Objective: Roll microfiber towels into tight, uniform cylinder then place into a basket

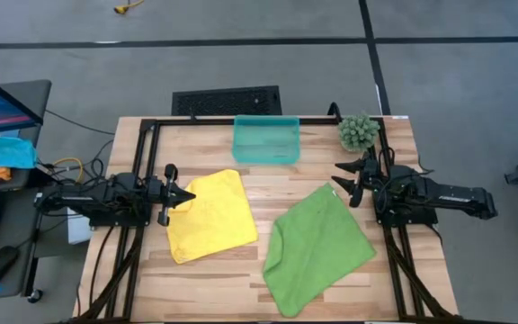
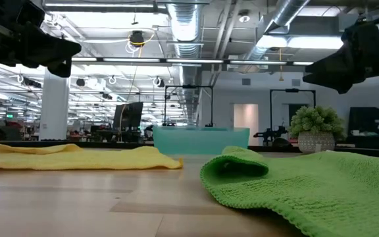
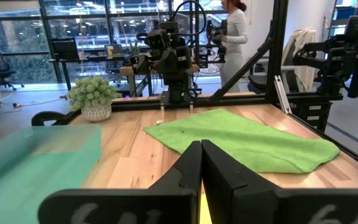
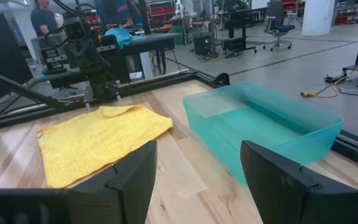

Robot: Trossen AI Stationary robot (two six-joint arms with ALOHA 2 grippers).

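A yellow towel point(image 1: 211, 216) lies spread flat on the table at centre left. A larger lime green towel point(image 1: 317, 248) lies at centre right, its left corner folded over. The teal basket point(image 1: 266, 139) stands at the table's far middle. My left gripper point(image 1: 188, 195) hovers shut above the yellow towel's left edge, pointing level toward the right. My right gripper point(image 1: 342, 176) hovers open above the table by the green towel's far corner, pointing left. Neither touches anything.
A small potted plant point(image 1: 359, 131) stands at the far right corner, close to my right gripper. A black vented panel point(image 1: 227, 100) lies beyond the table's far edge. Bare wood shows at the table's near left point(image 1: 178, 292).
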